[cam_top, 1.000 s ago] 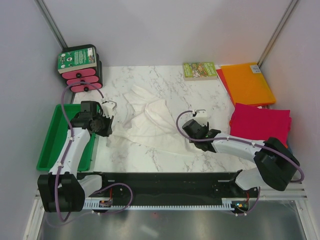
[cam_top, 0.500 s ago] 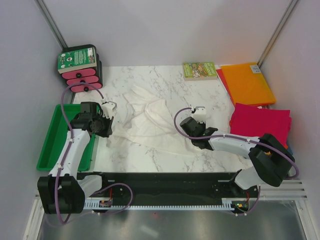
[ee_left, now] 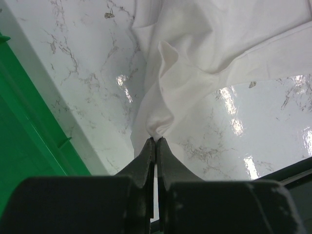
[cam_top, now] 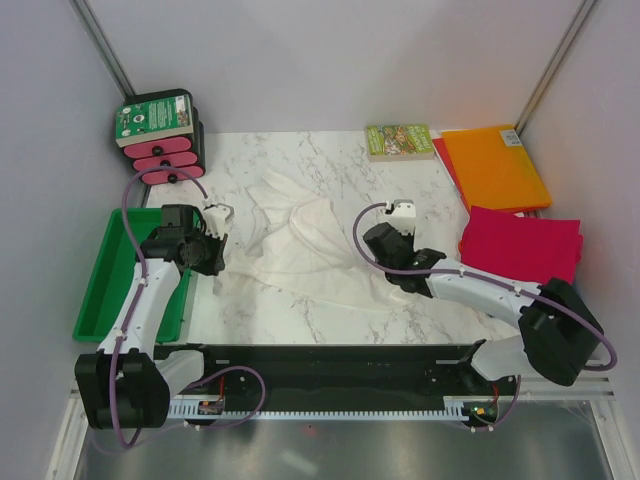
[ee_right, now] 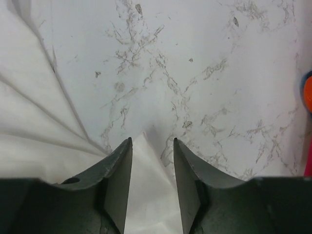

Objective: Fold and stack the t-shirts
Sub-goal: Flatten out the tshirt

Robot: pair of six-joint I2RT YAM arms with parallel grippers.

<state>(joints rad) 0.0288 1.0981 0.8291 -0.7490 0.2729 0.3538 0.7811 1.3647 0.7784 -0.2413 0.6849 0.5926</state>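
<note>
A thin, wrinkled white t-shirt point(cam_top: 300, 245) lies crumpled in the middle of the marble table. My left gripper point(cam_top: 215, 248) is at its left edge. In the left wrist view the jaws point(ee_left: 156, 140) are shut on a pinch of the white cloth point(ee_left: 195, 63). My right gripper point(cam_top: 385, 255) is low over the shirt's right edge. In the right wrist view it point(ee_right: 152, 141) is open, with a corner of white cloth point(ee_right: 148, 195) between the fingers. A folded orange shirt point(cam_top: 495, 165) and a folded magenta shirt point(cam_top: 520, 245) lie at the right. No blue shirt is in view.
A green tray point(cam_top: 105, 285) lies left of the table beside the left arm. A stack of black and pink cases with a green top point(cam_top: 160, 135) stands at the back left. A small green-covered book point(cam_top: 398, 140) lies at the back. Side walls are close.
My right gripper has shifted a little away from me and up over the shirt's right edge. The left gripper has stayed on its pinch of cloth.
</note>
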